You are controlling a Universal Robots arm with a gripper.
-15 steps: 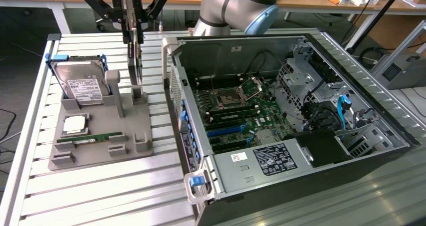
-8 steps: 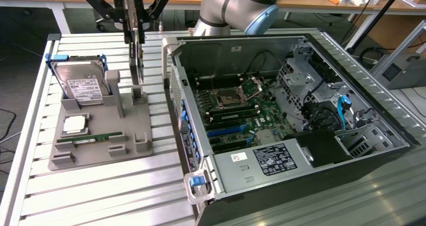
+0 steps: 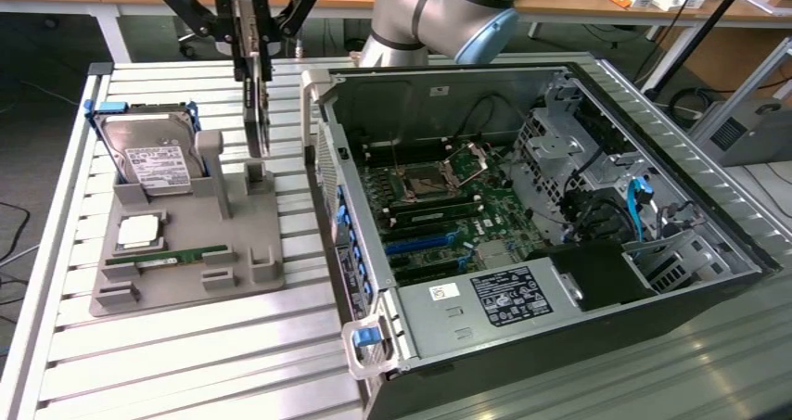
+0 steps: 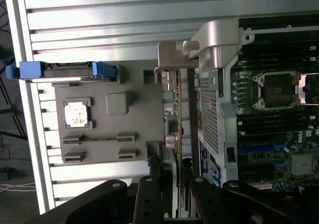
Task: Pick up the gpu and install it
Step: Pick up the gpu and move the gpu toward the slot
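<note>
Gripper (image 3: 256, 42) clamped on gpu (image 3: 259, 105), card edge-on over grey holder tray (image 3: 185, 286); hard drive (image 3: 155, 160), processor (image 3: 139, 232), memory stick (image 3: 167, 255) alongside; computer case (image 3: 325, 100) wall just beside.

I see gripper (image 3: 254, 49) clamped on gpu (image 3: 260, 114), card upright, edge-on | gpu's low end just over tray (image 3: 185, 286) slot, between drive (image 3: 151, 160) and open case (image 3: 421, 95) | chip (image 3: 137, 233), memory stick (image 3: 167, 256) lie on tray
</note>
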